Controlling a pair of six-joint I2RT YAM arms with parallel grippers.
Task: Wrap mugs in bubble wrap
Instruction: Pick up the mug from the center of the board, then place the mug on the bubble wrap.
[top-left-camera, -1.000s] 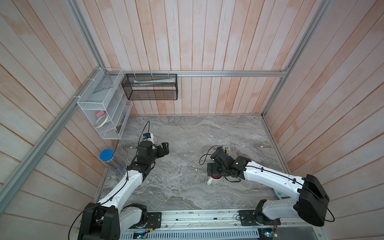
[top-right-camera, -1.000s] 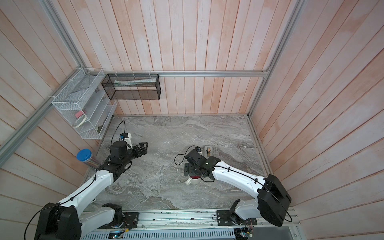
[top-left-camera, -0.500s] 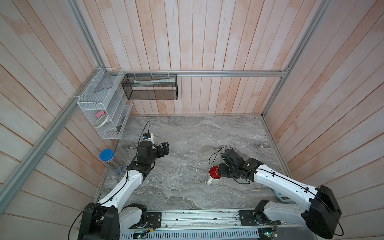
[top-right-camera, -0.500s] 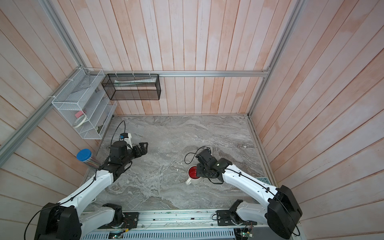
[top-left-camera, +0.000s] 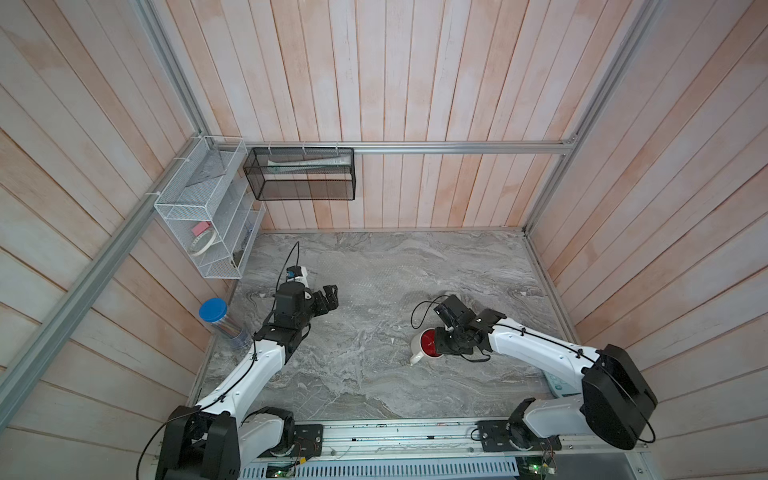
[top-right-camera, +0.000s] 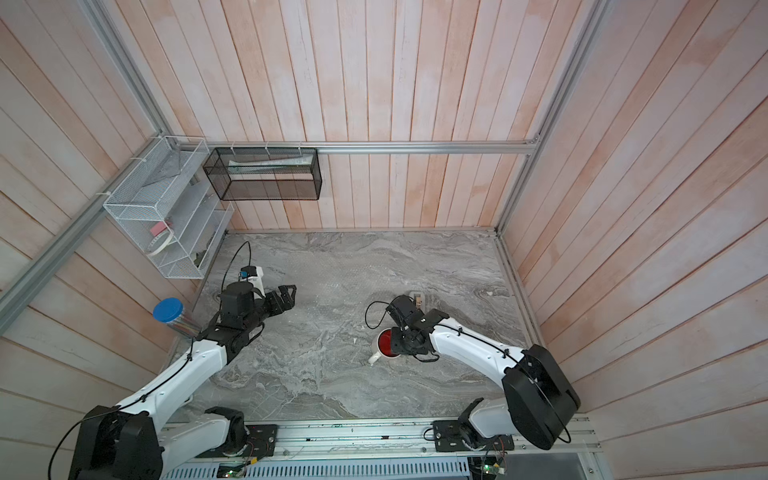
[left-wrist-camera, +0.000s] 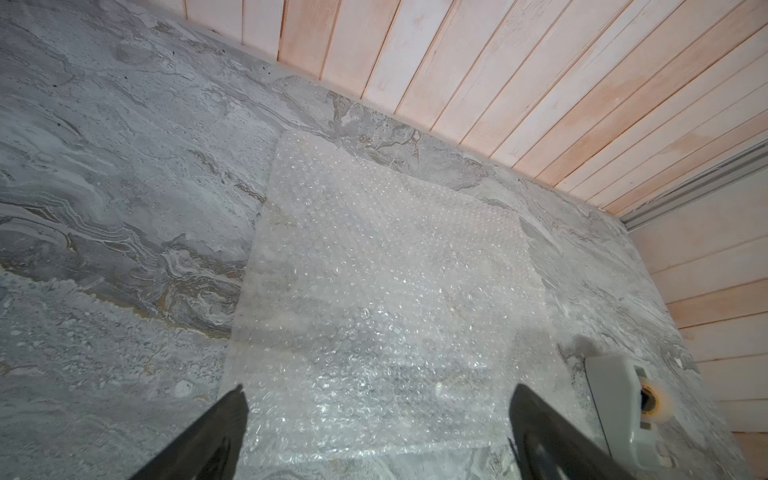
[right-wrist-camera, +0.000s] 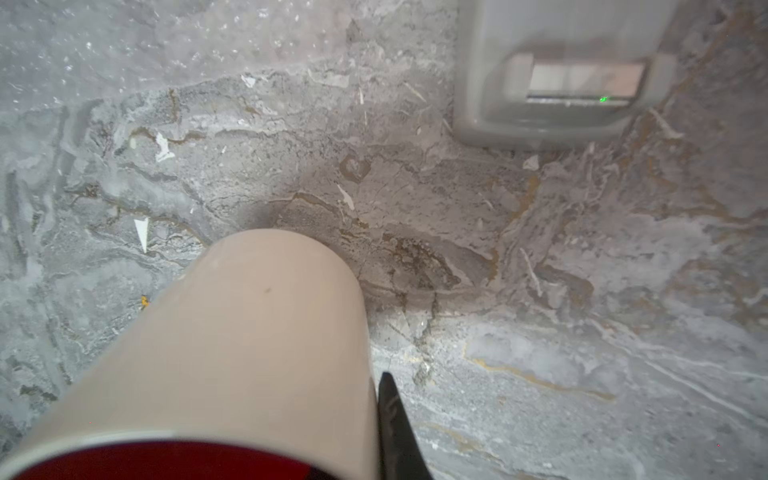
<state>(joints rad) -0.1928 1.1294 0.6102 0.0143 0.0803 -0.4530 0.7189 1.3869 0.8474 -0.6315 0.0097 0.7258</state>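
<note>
Mug (top-left-camera: 426, 347), white outside and red inside, upright on the grey marble surface (top-left-camera: 365, 374) at near right of centre, handle turned toward the near left. The right hand (top-left-camera: 441, 341) is clamped on the wall at the mug's right rim. The right wrist view shows one finger pressed to the outside. The other is hidden, presumably inside the cup.

Step in hand: taking hold of the mug. Whether its base has left the surface cannot be told.

Bubble wrap (left-wrist-camera: 386, 291) lies flat farther back and to the left, a short way from the mug, with a grey tape dispenser (right-wrist-camera: 557, 70) just beside its right edge.

Next move, as judged: lift the mug, carry it to the far left clear of the dispenser, and set it on the middle of the sheet.

Right arm: reaches leftward from the near-right base, forearm low, wrist bent down over the mug.

Left arm: stretched forward from the near-left base, left hand (top-left-camera: 331, 297) empty, fingers spread wide, poised at the sheet's near-left edge.
</note>
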